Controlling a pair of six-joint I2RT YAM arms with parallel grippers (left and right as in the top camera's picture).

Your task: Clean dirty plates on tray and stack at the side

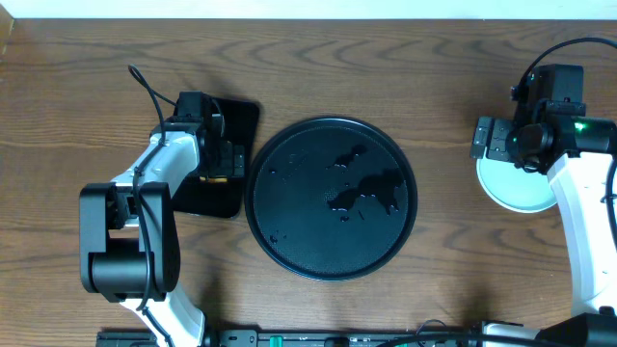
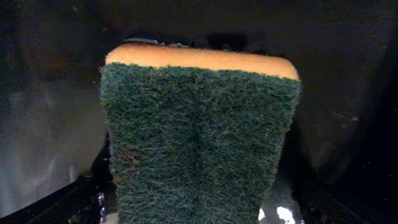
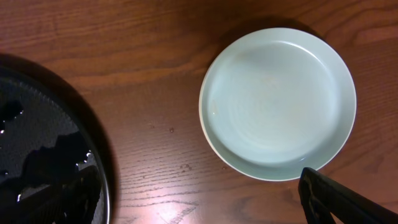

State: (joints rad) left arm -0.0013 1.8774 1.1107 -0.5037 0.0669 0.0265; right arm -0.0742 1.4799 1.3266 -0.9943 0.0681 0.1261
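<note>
The tray (image 1: 331,253) sits mid-bench holding only puddles of water, with no plate left on it. The pale mint plates (image 3: 278,102) lie stacked on the bare bench at its 3 o'clock, the top one looking clean; how many lie beneath cannot be told. The task therefore seems all but finished. The right hand (image 1: 494,140) hovers over the stack, apparently spread and empty, with both fingers showing. The left hand (image 1: 222,154) is open around the sponge (image 2: 199,143) on the small rectangular tray (image 1: 241,120) at 9 o'clock. The likely next moves are drawing the left hand off the sponge and lifting the right arm clear. Nothing blocks either path.
</note>
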